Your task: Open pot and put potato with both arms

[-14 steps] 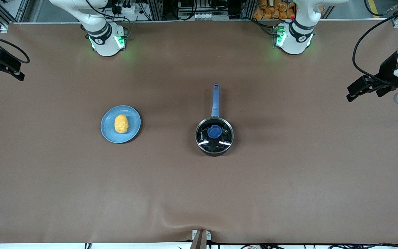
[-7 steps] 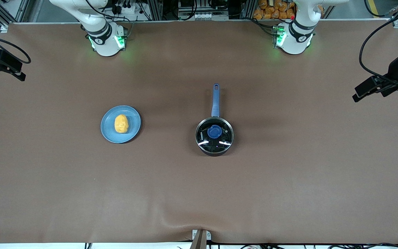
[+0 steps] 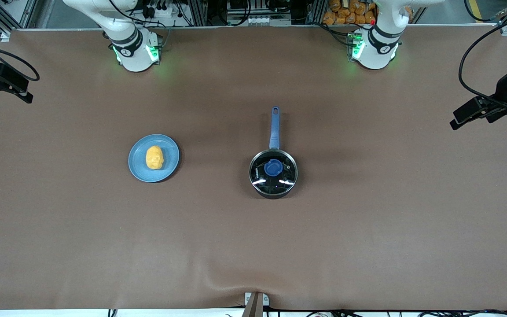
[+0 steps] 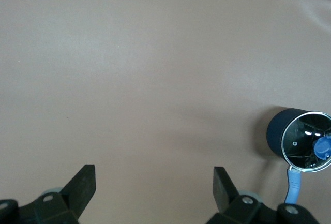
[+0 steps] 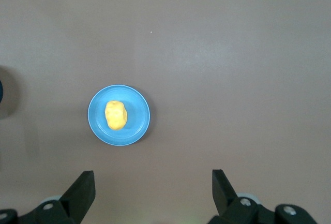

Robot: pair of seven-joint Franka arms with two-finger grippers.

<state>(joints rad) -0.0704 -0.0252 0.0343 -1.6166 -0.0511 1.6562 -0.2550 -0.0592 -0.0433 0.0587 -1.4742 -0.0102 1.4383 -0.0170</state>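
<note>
The black pot (image 3: 273, 175) stands mid-table with its glass lid on, blue knob (image 3: 273, 167) on top, and its blue handle (image 3: 274, 127) pointing toward the robots' bases. It also shows in the left wrist view (image 4: 301, 141). The yellow-orange potato (image 3: 154, 157) lies on a light-blue plate (image 3: 170, 164) toward the right arm's end, and shows in the right wrist view (image 5: 115, 115). My left gripper (image 3: 464, 115) (image 4: 154, 182) is open and empty, high over the left arm's end of the table. My right gripper (image 3: 16, 88) (image 5: 152, 182) is open and empty, high over the right arm's end.
The plate also shows in the right wrist view (image 5: 137, 125). Brown cloth (image 3: 253, 246) covers the whole table, with a small wrinkle at its near edge (image 3: 255, 286). Cables and equipment line the edge by the bases.
My left gripper has drawn a little farther out toward the left arm's end of the table. The right gripper, pot, potato and plate have not moved.
</note>
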